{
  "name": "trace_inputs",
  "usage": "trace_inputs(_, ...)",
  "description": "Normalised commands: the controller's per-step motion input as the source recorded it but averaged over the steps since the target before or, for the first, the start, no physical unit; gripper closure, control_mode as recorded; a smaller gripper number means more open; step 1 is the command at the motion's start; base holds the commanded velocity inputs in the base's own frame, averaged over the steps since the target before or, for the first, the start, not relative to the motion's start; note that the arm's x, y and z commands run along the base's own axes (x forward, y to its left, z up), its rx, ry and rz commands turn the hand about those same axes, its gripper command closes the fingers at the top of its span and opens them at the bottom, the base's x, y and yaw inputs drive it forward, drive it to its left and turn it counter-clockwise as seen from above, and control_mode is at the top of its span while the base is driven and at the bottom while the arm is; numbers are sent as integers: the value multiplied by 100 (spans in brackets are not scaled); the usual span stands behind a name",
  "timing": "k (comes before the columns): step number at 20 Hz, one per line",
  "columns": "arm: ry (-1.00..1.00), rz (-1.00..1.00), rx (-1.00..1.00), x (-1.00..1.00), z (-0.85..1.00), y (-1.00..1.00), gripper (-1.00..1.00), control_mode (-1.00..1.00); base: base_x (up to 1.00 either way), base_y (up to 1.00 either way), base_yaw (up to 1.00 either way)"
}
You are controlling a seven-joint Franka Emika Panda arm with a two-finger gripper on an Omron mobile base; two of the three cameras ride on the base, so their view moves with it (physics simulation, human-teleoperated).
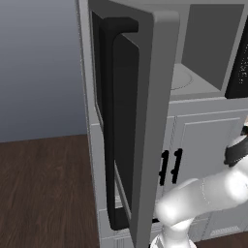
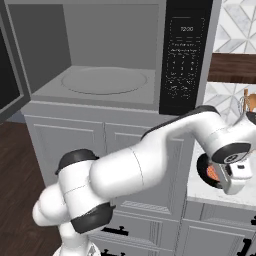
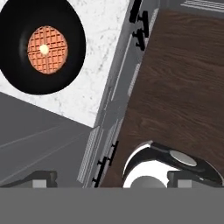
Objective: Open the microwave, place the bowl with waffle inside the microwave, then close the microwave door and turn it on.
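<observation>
Door (image 1: pixel 145 111) of the microwave (image 2: pixel 115 55) already swung wide, cavity bare. Now reaching for the bowl (image 3: pixel 42 46), black, with waffle (image 3: pixel 46 48), resting on the white counter (image 3: pixel 103 52) right of the microwave. Gripper (image 3: pixel 111 179) above it, jaws spread, nothing held. Next, probably: lower over the rim, then pinch.

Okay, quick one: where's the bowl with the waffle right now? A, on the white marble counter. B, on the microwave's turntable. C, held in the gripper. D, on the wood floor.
A: the hand view shows the black bowl with the waffle resting on the white marble counter, while the microwave stands open with a bare turntable.
</observation>
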Motion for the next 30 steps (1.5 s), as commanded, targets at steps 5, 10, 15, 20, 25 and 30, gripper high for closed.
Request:
trace_inputs(5, -8, -1, 12, 0, -28, 0, -100, -100, 0, 0, 0)
trace_inputs(10, -35, -19, 40, 0, -38, -6, -100, -100, 0, 0, 0)
trace_inputs(15, -11, -20, 25, 0, -28, -12, -100, -100, 0, 0, 0)
trace_inputs(20, 0, -18, 6, 1, -26, 0, -100, -100, 0, 0, 0)
trace_inputs(25, 0, -22, 0, 13, -37, 1, -100, -100, 0, 0, 0)
trace_inputs(30, 0, -31, 0, 24, -49, 7, -100, -100, 0, 0, 0)
